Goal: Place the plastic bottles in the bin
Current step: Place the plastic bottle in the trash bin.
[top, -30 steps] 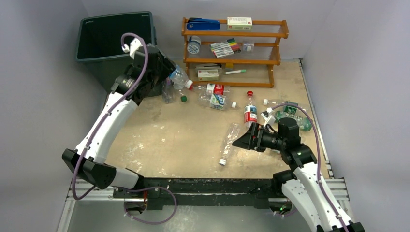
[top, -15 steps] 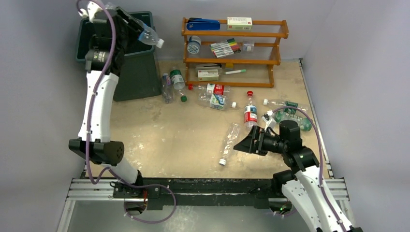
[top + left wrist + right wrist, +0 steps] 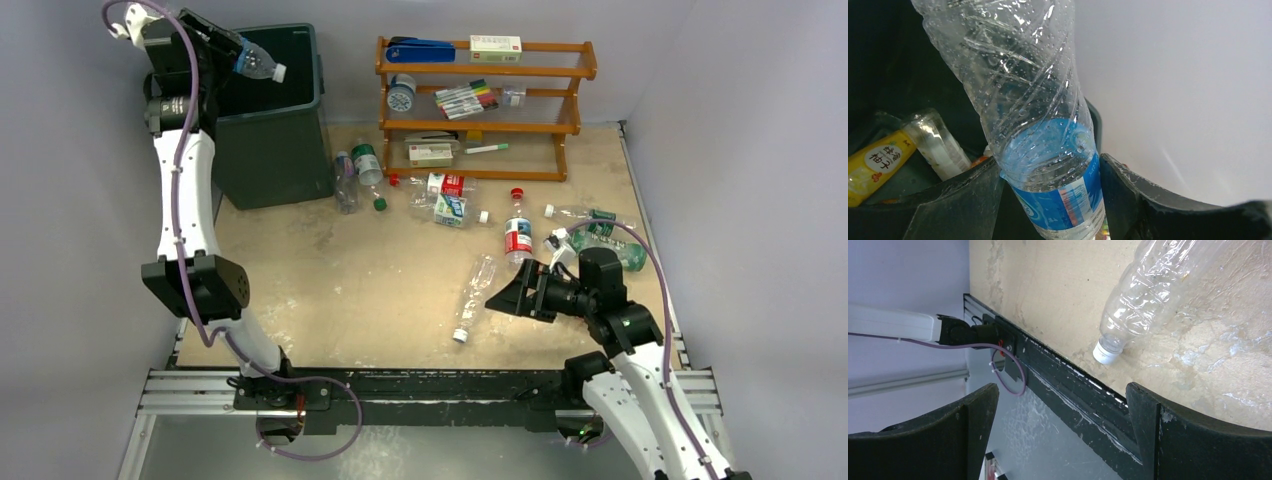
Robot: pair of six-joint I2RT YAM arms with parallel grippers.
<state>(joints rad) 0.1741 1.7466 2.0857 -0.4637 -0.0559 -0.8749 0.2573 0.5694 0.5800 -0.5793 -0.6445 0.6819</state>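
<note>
Jaws of the left gripper (image 3: 1048, 167) pinch a blue-label bottle (image 3: 1038, 125) above the bin (image 3: 270, 150); the right gripper (image 3: 1063, 390) gapes wide, holding nothing

From above, the bin stands at ten o'clock on the table (image 3: 380, 290), and the bottle hangs over its mouth with its cap pointing to three o'clock. To my eye the drop is ready: spread the jaws fully in one go, so the bottle falls inside the rim and does not catch on a finger. Only the left wrist view looks into the bin, where a yellow-label bottle (image 3: 878, 162) and a pale bottle (image 3: 938, 145) lie. The right wrist view shows the clear bottle (image 3: 1153, 295) at one o'clock of the open jaws, white cap toward the rail (image 3: 1068, 382). Only the overhead shows the loose bottles (image 3: 517, 235) strewn from twelve to three o'clock
</note>
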